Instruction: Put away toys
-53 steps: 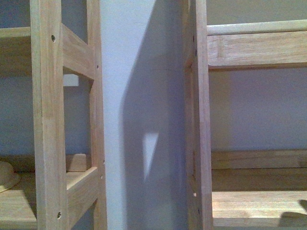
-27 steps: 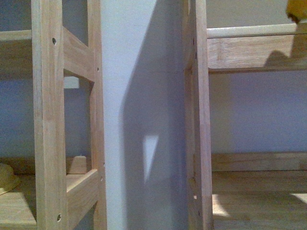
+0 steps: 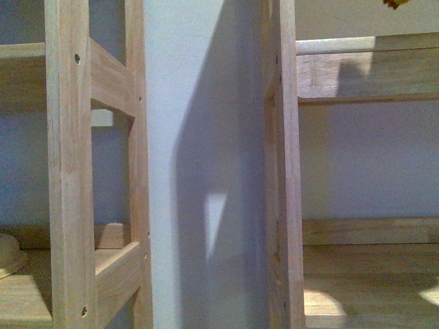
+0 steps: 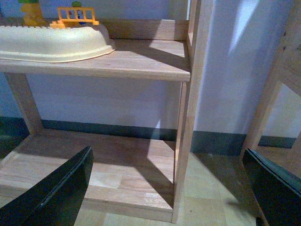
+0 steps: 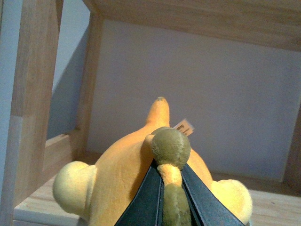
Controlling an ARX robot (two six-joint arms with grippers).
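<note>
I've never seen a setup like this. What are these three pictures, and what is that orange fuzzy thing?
A two-armed robot is tidying toys, and each picture comes from one of its cameras. The body camera looks forward at two wooden shelf units against a wall. The left arm's wrist camera shows its open, empty left pincer, with a cream tray and an orange toy fence on a shelf above. The right wrist camera shows the right pincer gripping the orange-yellow plush toy by an olive-coloured stalk with a ball-shaped end, inside a shelf compartment.

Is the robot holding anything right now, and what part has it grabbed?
Yes: the right gripper pinches the orange-yellow plush toy by a thin olive-green stalk. The left gripper is open and empty.
</note>
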